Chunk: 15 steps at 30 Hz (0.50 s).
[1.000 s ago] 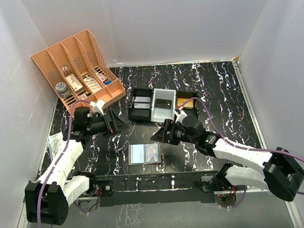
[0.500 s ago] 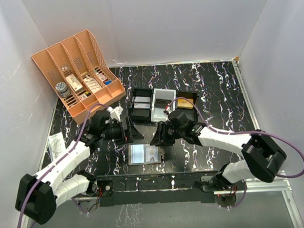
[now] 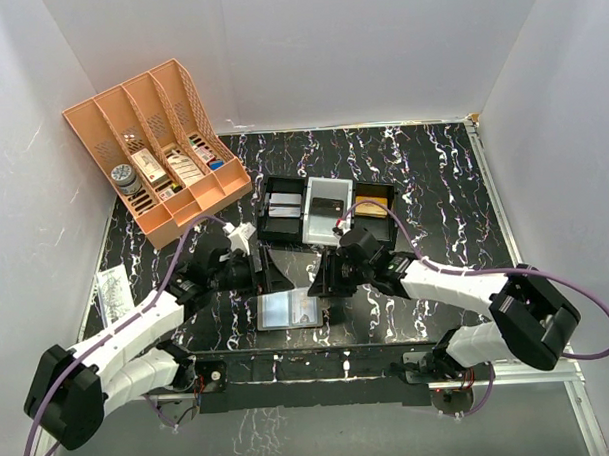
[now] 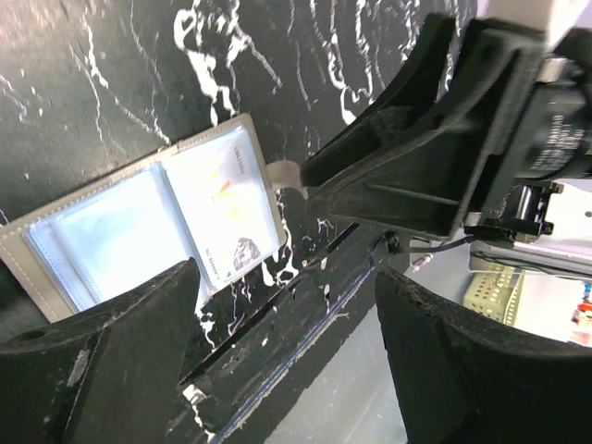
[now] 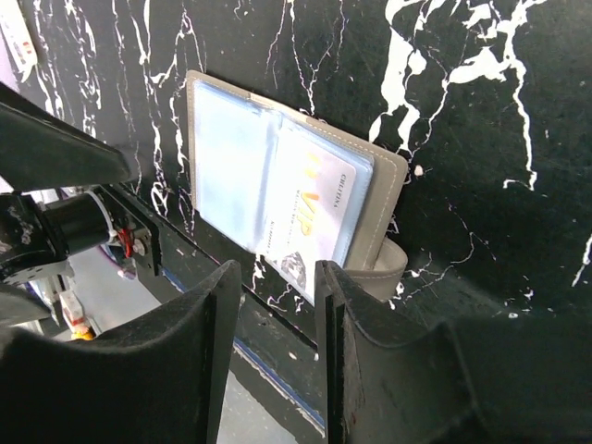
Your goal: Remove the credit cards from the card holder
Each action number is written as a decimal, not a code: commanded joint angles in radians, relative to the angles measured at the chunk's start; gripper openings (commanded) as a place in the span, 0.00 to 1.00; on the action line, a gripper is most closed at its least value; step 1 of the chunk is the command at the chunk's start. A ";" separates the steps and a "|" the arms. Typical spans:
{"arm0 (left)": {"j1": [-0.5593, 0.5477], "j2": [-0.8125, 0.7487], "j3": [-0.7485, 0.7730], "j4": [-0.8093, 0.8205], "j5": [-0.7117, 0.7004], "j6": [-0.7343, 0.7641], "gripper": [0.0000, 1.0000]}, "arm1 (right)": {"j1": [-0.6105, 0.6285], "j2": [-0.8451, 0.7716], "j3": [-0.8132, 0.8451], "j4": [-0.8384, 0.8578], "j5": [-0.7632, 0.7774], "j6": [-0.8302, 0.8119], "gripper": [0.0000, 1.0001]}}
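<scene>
Card holder [image 3: 289, 311] lies open at the desk's [image 3: 433, 173] 6 o'clock edge, a card [image 5: 314, 217] showing in its sleeve. Left jaws gape wide and empty at its 11 o'clock, while right jaws sit narrowly apart and empty at 1. Black tray [image 3: 264, 217] sits beyond at 12.

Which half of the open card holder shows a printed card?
The card holder half beside the closing tab: a card with yellow marks and text shows through its sleeve. The other half looks pale blue.
</scene>
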 commanded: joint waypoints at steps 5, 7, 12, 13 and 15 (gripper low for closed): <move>-0.005 -0.003 0.056 0.056 0.053 0.026 0.72 | 0.030 0.063 -0.022 0.258 -0.053 0.085 0.36; -0.005 -0.003 0.037 0.096 0.072 0.003 0.72 | 0.054 0.087 -0.031 0.307 -0.050 0.104 0.36; -0.005 -0.026 0.060 0.008 0.015 0.014 0.72 | 0.094 0.132 -0.009 0.204 0.095 0.112 0.35; -0.005 -0.043 0.054 0.005 0.008 0.005 0.72 | 0.095 0.128 -0.016 0.208 0.102 0.117 0.35; -0.005 -0.064 0.047 0.014 0.012 -0.018 0.74 | 0.094 0.103 -0.039 0.236 0.097 0.136 0.35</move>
